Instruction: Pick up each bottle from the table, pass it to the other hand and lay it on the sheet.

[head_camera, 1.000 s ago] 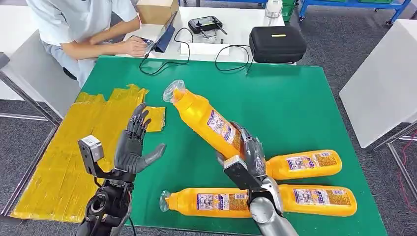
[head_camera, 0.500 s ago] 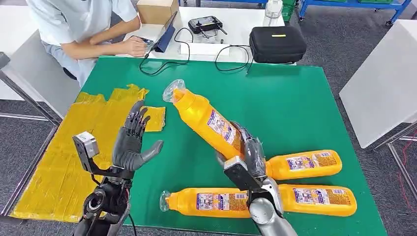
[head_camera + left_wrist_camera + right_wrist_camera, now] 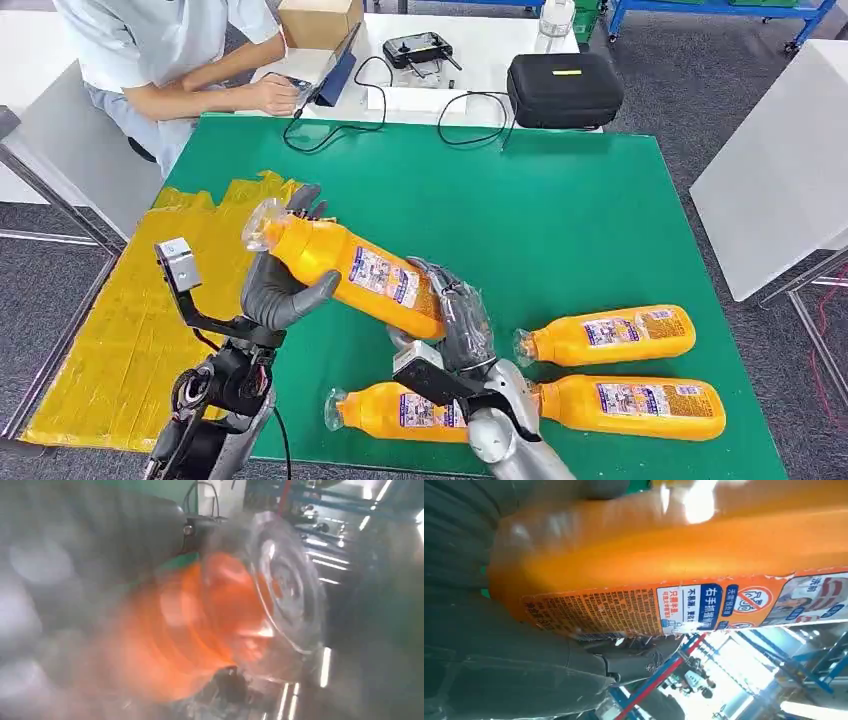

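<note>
Bottle aloft and tilted over the green table, base gripped in right hand, clear-capped neck lying against left hand, fingers apart behind it, thumb under; whether grasped, unclear. Yellow sheet just left. Three bottles lying near the front edge; person, laptop, black case beyond.
</note>
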### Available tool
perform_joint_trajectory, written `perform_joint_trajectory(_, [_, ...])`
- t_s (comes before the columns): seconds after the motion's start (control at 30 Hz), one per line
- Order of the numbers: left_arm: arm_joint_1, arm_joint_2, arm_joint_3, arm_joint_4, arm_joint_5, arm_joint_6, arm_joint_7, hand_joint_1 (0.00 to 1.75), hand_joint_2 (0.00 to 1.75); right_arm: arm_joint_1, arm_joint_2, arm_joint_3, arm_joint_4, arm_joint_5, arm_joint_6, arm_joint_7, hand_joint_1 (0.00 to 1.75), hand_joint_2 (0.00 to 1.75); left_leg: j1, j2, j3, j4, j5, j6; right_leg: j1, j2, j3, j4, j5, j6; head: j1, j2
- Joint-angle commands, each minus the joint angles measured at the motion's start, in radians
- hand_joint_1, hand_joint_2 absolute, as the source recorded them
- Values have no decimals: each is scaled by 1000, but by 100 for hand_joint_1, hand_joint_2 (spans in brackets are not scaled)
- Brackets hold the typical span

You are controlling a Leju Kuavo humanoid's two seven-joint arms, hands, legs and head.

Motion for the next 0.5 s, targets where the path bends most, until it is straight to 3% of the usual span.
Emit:
perform_joint_trajectory(0.03, [-56, 16, -40, 104, 20, -1, 12, 0, 175, -70, 9, 88, 117, 6, -14, -9, 175, 175, 1, 0, 3, 0, 0, -1, 1, 4, 3, -1, 0, -1, 0, 0])
perform_joint_trajectory(0.2, [-62, 7, -32, 113, 36, 18, 5, 0, 175, -82, 10, 112, 134, 1, -16, -4, 175, 175, 1, -1, 3, 0, -1, -1, 1, 5, 3, -1, 0, -2, 0, 0])
perform_joint_trajectory(0.23, [-60, 4, -28, 108, 39, 26, 1, 31, 175, -83, 8, 115, 137, -2, -19, -2, 175, 175, 1, -1, 2, 0, 0, -1, 0, 3, 2, -1, 0, -1, 0, 0])
perform_joint_trajectory(0.27, [-57, 2, -25, 103, 41, 35, -3, 166, 175, -83, 6, 117, 138, -6, -21, -1, 175, 175, 2, -1, 3, 0, -1, -1, 1, 4, 3, -1, 0, -2, 0, 0])
perform_joint_trajectory(0.3, [-54, 0, -20, 97, 43, 45, -7, 175, 175, -83, 4, 118, 140, -9, -23, 1, 175, 175, 1, 0, 1, 0, 0, -1, 0, 2, 2, -1, 0, -1, 0, 0])
perform_joint_trajectory(0.5, [-51, -3, -15, 90, 46, 54, -12, 175, 175, -83, 0, 116, 141, -11, -24, 2, 175, 175, 1, -1, 2, 0, -1, -1, 0, 3, 3, -1, 0, -1, 0, 0])
